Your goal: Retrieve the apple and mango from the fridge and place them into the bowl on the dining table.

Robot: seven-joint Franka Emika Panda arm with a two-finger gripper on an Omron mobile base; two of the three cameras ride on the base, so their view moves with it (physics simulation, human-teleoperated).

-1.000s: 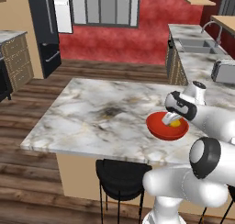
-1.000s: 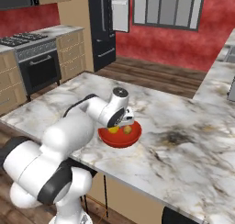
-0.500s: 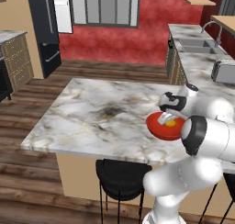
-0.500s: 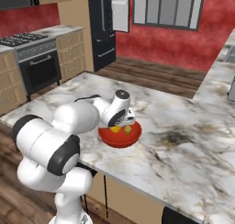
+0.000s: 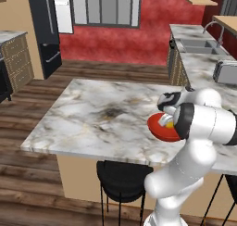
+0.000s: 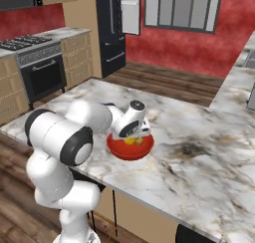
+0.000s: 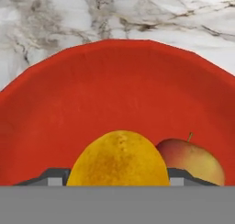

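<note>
mango (image 7: 120,159): lying inside the red bowl (image 7: 69,103), long axis not clear, rounded top facing the hand camera | apple (image 7: 195,161): sitting just beside it, stem pointing up | bowl: resting on the marble dining table (image 5: 92,123) | gripper (image 6: 130,136): hanging over the bowl, fingers (image 7: 53,176) flanking the mango at about half spread; actual grip unclear.

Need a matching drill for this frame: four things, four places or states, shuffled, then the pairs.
Things:
1. mango
2. apple
3. bowl
4. fridge

Places or states:
A. on the marble table
B. between the claw tips, inside the bowl
C. far end of the room, one door open
D. in the bowl, beside the yellow fruit

Pairs: 1-B, 2-D, 3-A, 4-C
</note>
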